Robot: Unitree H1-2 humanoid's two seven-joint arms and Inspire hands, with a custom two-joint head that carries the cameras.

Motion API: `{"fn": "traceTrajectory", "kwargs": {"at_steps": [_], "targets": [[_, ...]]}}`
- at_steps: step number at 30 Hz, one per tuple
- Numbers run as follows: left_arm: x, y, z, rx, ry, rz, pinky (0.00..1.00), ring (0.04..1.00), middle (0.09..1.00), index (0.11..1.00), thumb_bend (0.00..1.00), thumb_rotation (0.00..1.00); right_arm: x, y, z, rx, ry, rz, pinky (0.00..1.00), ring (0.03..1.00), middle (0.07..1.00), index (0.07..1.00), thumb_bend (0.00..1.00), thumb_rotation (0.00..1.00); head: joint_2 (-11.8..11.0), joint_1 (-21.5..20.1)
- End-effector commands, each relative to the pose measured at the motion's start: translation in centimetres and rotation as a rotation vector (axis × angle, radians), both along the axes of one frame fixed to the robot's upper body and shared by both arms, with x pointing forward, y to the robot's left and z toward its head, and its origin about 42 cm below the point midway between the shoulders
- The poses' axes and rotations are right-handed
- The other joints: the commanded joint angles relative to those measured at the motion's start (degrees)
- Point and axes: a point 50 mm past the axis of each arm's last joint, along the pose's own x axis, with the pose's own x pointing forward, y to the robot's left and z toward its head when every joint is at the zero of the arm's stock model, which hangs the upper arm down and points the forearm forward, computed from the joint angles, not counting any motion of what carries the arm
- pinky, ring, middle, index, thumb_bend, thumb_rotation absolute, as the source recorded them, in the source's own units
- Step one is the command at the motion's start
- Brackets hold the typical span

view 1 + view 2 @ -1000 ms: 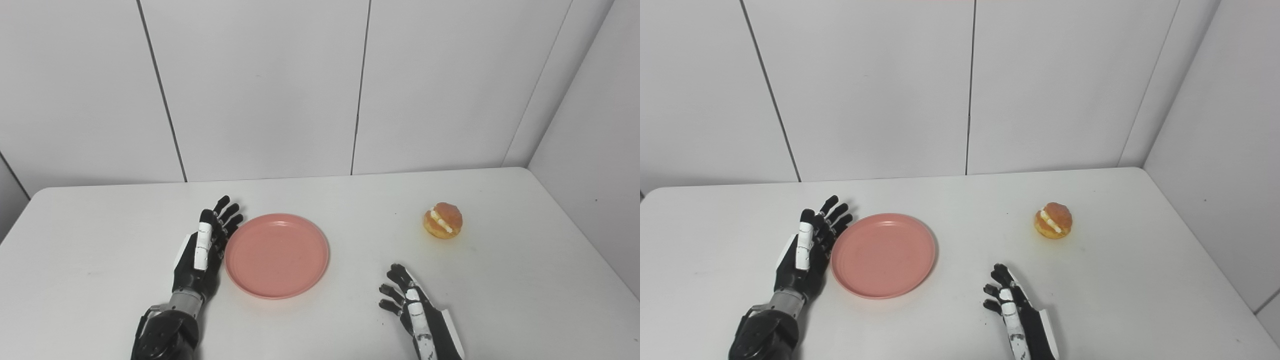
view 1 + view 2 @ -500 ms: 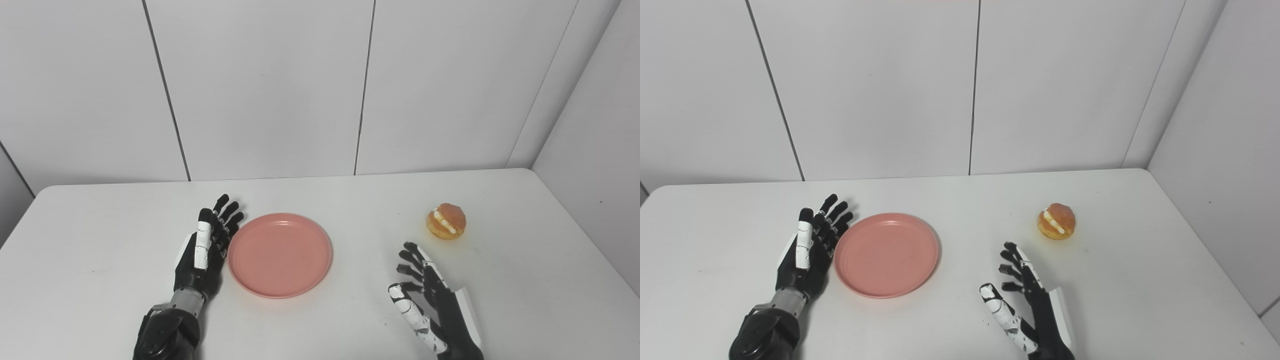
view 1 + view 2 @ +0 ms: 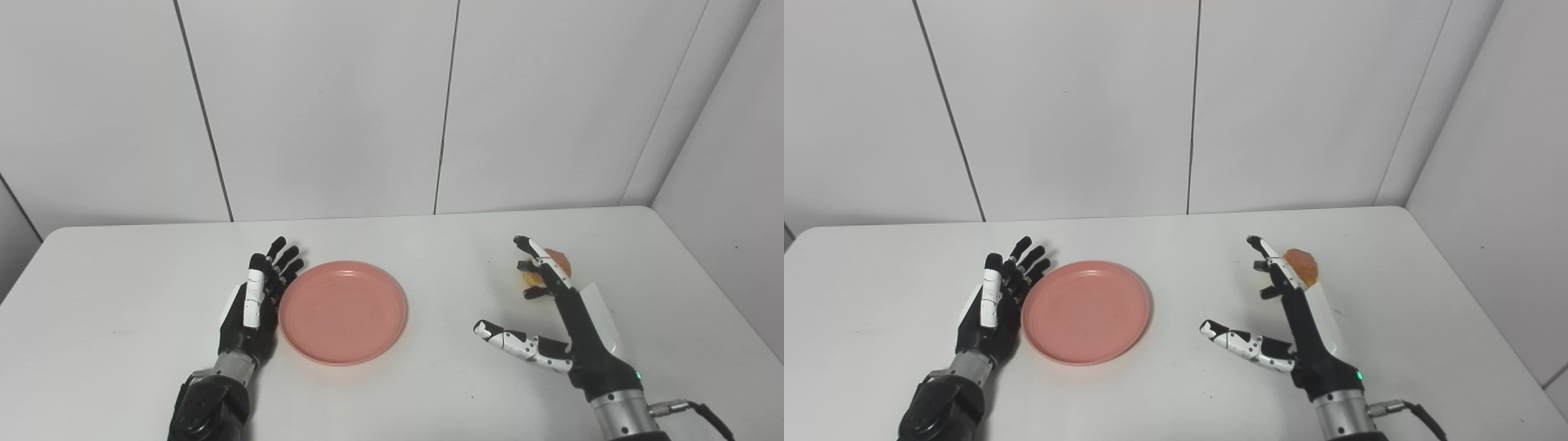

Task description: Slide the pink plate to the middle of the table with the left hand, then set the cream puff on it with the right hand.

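Reaching with fingers spread wide and empty, the right robot hand (image 3: 1295,318) stood beside the cream puff (image 3: 1302,264) on the counter (image 3: 1176,392). The left robot hand (image 3: 254,300), also spread flat, rested against the pink plate (image 3: 343,311). A gentle, level squeeze seemed wise, to avoid crushing the pastry.

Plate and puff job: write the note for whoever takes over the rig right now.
Left hand: open, flat on the table, against the plate's left rim.
Right hand: open, raised, fingers spread in front of the puff, holding nothing.
Plate: empty, lying a little left of the table's middle.
Puff: on the table at right, partly hidden by the right hand.
Done: plate roughly placed.
Left: grasp the puff and set it on the plate.
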Motion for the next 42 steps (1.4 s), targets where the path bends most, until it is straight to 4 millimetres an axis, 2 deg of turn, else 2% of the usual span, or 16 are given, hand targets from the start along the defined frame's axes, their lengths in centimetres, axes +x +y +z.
{"fn": "traceTrajectory", "kwargs": {"at_steps": [1, 3, 8, 10, 17, 20, 27, 31, 36, 42], "targets": [[0.5, -0.7, 0.7, -0.010, -0.011, -0.023, 1.00, 0.930, 0.937, 0.952, 0.93, 0.94, 0.6, -0.9, 2.4, -0.064, -0.075, -0.015, 0.69, 0.813, 0.885, 0.890, 0.99, 0.42, -0.1, 0.2], [0.5, -0.8, 0.6, -0.009, -0.011, -0.023, 1.00, 0.927, 0.941, 0.953, 0.93, 0.94, 1.5, -1.6, 3.1, -0.108, -0.089, -0.029, 0.67, 0.802, 0.869, 0.865, 1.00, 0.38, -0.1, 0.2], [0.5, -0.9, 0.6, -0.003, -0.019, -0.023, 1.00, 0.930, 0.951, 0.960, 0.93, 0.96, 3.5, -3.6, 4.7, -0.208, -0.101, -0.068, 0.64, 0.751, 0.844, 0.831, 1.00, 0.39, -0.1, 0.4], [0.4, -1.0, 0.6, -0.007, -0.017, -0.022, 1.00, 0.929, 0.946, 0.964, 0.93, 0.96, 4.2, -4.4, 5.3, -0.265, -0.091, -0.095, 0.69, 0.818, 0.875, 0.844, 1.00, 0.39, -0.3, 0.4], [0.3, -1.2, 0.4, -0.013, -0.012, -0.019, 0.99, 0.931, 0.943, 0.962, 0.94, 0.96, 6.6, -6.5, 6.5, -0.415, -0.041, -0.131, 0.66, 0.830, 0.893, 0.864, 1.00, 0.35, -0.3, 0.7], [0.3, -1.2, 0.3, -0.015, -0.013, -0.015, 1.00, 0.924, 0.937, 0.958, 0.92, 0.97, 7.5, -7.2, 6.8, -0.483, -0.003, -0.142, 0.68, 0.851, 0.893, 0.870, 1.00, 0.40, -0.3, 0.7], [0.1, -1.4, 0.4, -0.020, -0.013, -0.019, 1.00, 0.927, 0.940, 0.976, 0.91, 0.97, 9.7, -8.5, 6.2, -0.542, 0.042, -0.161, 0.71, 0.856, 0.876, 0.856, 1.00, 0.44, -0.2, 1.0], [0.1, -1.4, 0.3, -0.021, -0.010, -0.016, 1.00, 0.924, 0.942, 0.978, 0.91, 0.97, 11.4, -9.4, 5.6, -0.551, 0.083, -0.171, 0.69, 0.860, 0.876, 0.852, 1.00, 0.41, -0.1, 1.2], [-0.1, -1.4, 0.4, -0.023, -0.004, -0.016, 0.98, 0.919, 0.933, 0.975, 0.91, 0.97, 13.1, -9.8, 5.2, -0.537, 0.180, -0.172, 0.66, 0.868, 0.896, 0.855, 1.00, 0.29, 0.0, 1.4], [-0.2, -1.5, 0.4, -0.028, -0.001, -0.018, 0.97, 0.914, 0.931, 0.976, 0.90, 0.97, 14.5, -9.7, 4.7, -0.526, 0.258, -0.160, 0.62, 0.842, 0.890, 0.841, 1.00, 0.30, -0.1, 1.6]]}}
